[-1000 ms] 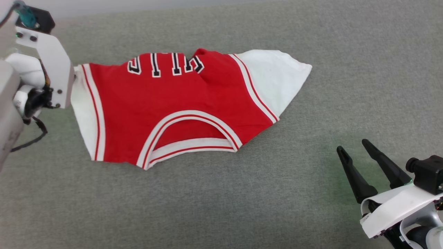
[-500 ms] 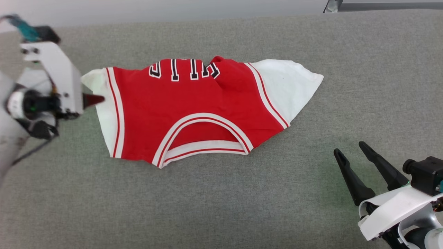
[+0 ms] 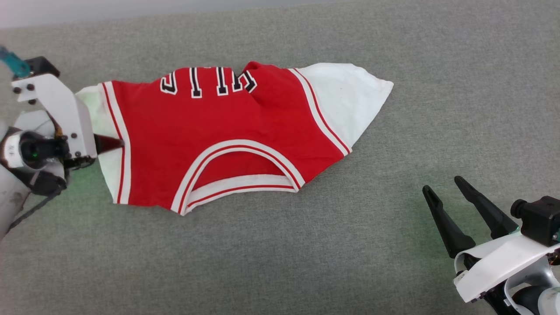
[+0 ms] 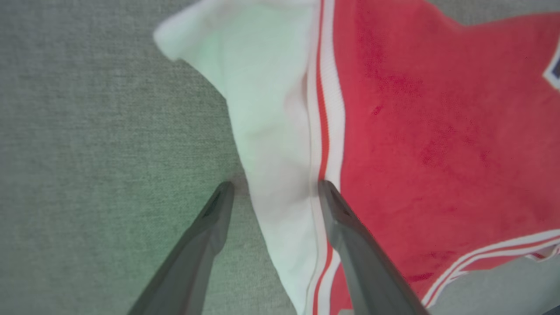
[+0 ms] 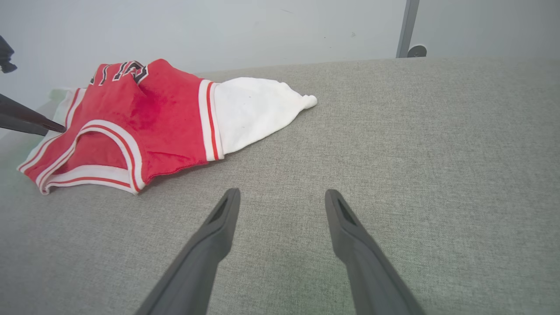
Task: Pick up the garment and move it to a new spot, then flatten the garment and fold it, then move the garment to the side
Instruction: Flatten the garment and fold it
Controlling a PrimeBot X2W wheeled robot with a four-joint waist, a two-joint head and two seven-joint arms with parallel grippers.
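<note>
Left pincer point(image 4: 275, 186) spread wide over garment point(image 4: 415, 131) sleeve.

Head overhead; left wrist close above, right wrist low; garment point(image 3: 218, 131) shared.

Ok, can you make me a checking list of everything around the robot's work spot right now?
Surface: grey fabric surface, flat, no stains seen.
Job's things: garment lies spread out, wrinkled near the lettering, collar toward the robot.
Clutter: nothing seen.
Grippers: left gripper open, fingers straddling the garment's white sleeve; right gripper open over bare surface, apart from the garment.
Cables: dark cable hanging by the left wrist.
Surroundings: pale wall, metal post.
</note>
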